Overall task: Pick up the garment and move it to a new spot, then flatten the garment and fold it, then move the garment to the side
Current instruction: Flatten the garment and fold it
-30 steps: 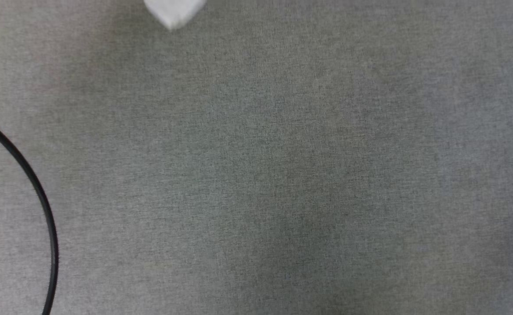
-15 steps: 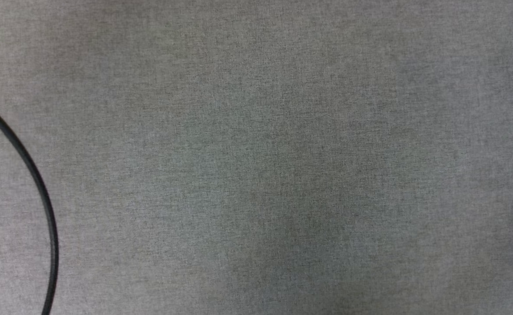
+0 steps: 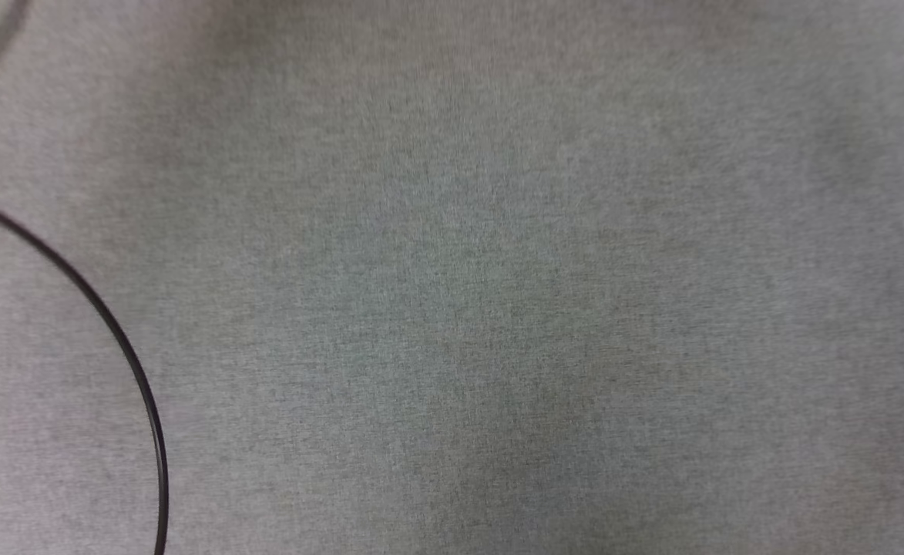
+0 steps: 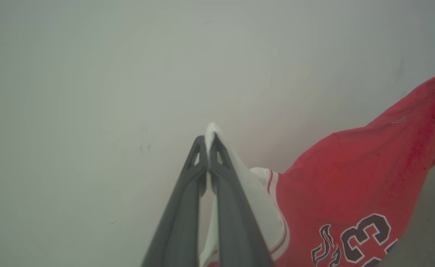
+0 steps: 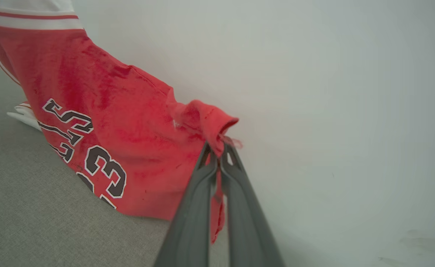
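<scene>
Two grips hold the garment point(image 4: 351, 174) over the table point(image 5: 35, 215); left gripper point(image 4: 207, 144) jaws clamp its white sleeve, right gripper point(image 5: 217, 150) jaws red cloth. Flattening, folding, shifting aside seemingly remain.

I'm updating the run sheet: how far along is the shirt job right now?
Done: the pickup. The left gripper is shut on a white sleeve of the garment, and the right gripper on a red edge. In hand: the garment hangs spread between them over the grey surface, apparently mid-move. Left: laying it down, flattening, folding, moving it aside.
</scene>
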